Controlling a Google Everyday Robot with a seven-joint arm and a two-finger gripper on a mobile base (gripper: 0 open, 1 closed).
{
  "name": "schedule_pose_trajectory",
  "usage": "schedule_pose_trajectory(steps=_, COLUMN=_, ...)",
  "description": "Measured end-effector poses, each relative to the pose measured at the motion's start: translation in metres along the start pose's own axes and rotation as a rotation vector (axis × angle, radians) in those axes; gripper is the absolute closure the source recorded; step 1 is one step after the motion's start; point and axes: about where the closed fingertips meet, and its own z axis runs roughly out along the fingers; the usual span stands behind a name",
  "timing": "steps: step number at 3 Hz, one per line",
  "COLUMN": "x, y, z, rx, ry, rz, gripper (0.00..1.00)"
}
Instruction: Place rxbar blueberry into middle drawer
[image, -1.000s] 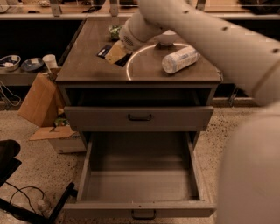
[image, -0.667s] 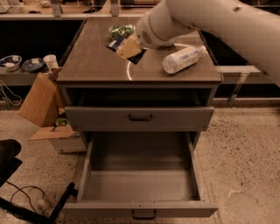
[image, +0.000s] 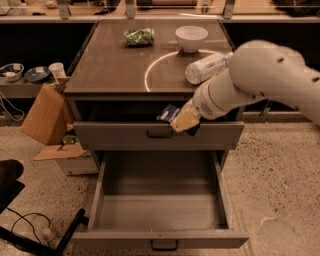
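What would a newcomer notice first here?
The white arm reaching in from the right, its gripper holding the rxbar blueberry just over the upper drawer front. Below it, the middle drawer is pulled wide open. Behind, the cabinet top carries a green snack bag, white bowl and a toppled white bottle.
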Motion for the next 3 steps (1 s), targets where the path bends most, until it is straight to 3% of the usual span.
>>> schedule_pose_trajectory(steps=1, x=0.043, y=0.007, z=0.039, rx=-0.054, ry=0.004, rz=0.004, gripper=1.00)
schedule_pose_trajectory(steps=3, x=0.049, y=0.008, z=0.052, rx=-0.069, ry=0.016, rz=0.000, gripper=1.00)
